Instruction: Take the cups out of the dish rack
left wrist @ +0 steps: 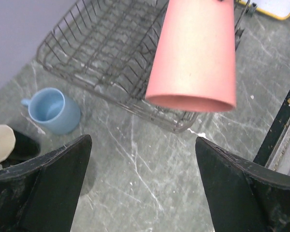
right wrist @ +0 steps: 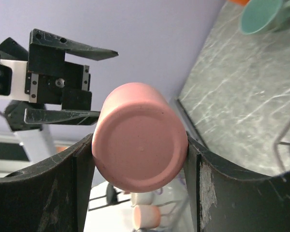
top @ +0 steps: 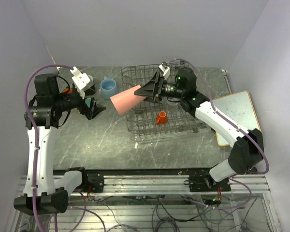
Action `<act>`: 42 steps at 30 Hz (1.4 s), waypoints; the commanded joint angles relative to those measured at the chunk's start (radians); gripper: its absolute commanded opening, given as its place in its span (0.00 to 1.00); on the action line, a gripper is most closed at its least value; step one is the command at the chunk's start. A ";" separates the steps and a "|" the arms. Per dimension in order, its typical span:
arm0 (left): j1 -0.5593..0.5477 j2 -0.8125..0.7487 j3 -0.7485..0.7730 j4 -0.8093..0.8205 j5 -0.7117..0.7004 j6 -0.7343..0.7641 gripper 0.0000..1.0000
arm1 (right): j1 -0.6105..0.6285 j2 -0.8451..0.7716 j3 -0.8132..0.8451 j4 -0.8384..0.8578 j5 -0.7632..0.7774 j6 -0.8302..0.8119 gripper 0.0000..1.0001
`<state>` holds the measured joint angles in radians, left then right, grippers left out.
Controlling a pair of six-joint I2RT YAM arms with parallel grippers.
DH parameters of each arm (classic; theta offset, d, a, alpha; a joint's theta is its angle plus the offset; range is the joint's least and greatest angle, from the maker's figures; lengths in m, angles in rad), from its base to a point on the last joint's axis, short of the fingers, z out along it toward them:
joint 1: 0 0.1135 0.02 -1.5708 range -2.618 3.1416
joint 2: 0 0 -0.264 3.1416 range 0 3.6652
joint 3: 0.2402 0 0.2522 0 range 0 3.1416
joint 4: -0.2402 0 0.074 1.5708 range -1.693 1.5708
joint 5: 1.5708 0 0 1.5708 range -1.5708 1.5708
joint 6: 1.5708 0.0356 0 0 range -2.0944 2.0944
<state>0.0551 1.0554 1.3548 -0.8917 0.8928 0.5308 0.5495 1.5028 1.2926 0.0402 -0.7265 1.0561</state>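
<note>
Right gripper [right wrist: 140, 162] is clamped on the pink tumbler [right wrist: 139, 136] base, tumbler held mouth-left above the dish rack [top: 166, 134] left edge. Left gripper [left wrist: 142, 145] (fingers spread wide) should be centred around the mouth end before release.

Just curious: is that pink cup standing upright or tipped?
Tipped sideways: right gripper holds pink tumbler by base, mouth toward left gripper.
</note>
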 commanded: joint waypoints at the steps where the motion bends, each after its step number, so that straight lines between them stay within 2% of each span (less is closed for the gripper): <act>1: -0.007 -0.038 -0.018 0.130 0.091 -0.057 0.99 | -0.001 -0.001 -0.061 0.392 -0.164 0.266 0.12; 12: -0.009 -0.109 -0.080 0.409 0.200 -0.282 0.94 | 0.039 0.017 -0.158 0.693 -0.164 0.500 0.09; 16: -0.012 -0.112 -0.081 0.444 0.228 -0.323 0.90 | 0.056 0.022 -0.172 0.745 -0.148 0.540 0.09; 20: -0.030 -0.113 -0.084 0.454 0.237 -0.341 0.83 | 0.077 0.045 -0.189 0.877 -0.127 0.626 0.09; 24: -0.040 -0.107 -0.077 0.422 0.238 -0.320 0.71 | 0.115 0.081 -0.177 0.950 -0.113 0.682 0.08; 28: -0.042 -0.102 -0.070 0.399 0.219 -0.309 0.45 | 0.131 0.095 -0.179 0.944 -0.108 0.679 0.09; 29: -0.041 -0.100 -0.069 0.393 0.216 -0.307 0.38 | 0.131 0.094 -0.182 0.933 -0.107 0.671 0.13; 31: -0.041 -0.093 -0.066 0.364 0.208 -0.300 0.26 | 0.130 0.090 -0.185 0.894 -0.109 0.642 0.32; 33: -0.041 -0.077 -0.056 0.317 0.184 -0.278 0.11 | 0.124 0.081 -0.184 0.832 -0.107 0.599 0.47; 34: -0.041 -0.068 -0.053 0.295 0.153 -0.264 0.08 | 0.117 0.076 -0.182 0.797 -0.106 0.572 0.55; 37: -0.043 -0.039 -0.042 0.230 0.025 -0.225 0.07 | 0.073 0.050 -0.184 0.635 -0.086 0.467 0.84; 39: -0.043 -0.013 -0.029 0.176 -0.071 -0.186 0.07 | 0.026 0.026 -0.166 0.393 -0.058 0.334 0.99; 40: -0.042 0.006 -0.020 0.137 -0.119 -0.164 0.07 | -0.001 0.015 -0.157 0.288 -0.030 0.235 1.00; 42: -0.043 0.049 -0.002 0.077 -0.204 -0.123 0.07 | -0.066 -0.007 -0.171 0.172 0.000 0.157 1.00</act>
<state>0.0113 1.0466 1.3014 -0.6659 0.9123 0.3088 0.5915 1.5612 1.1152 0.5716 -0.7998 1.4807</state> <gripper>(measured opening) 0.141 0.991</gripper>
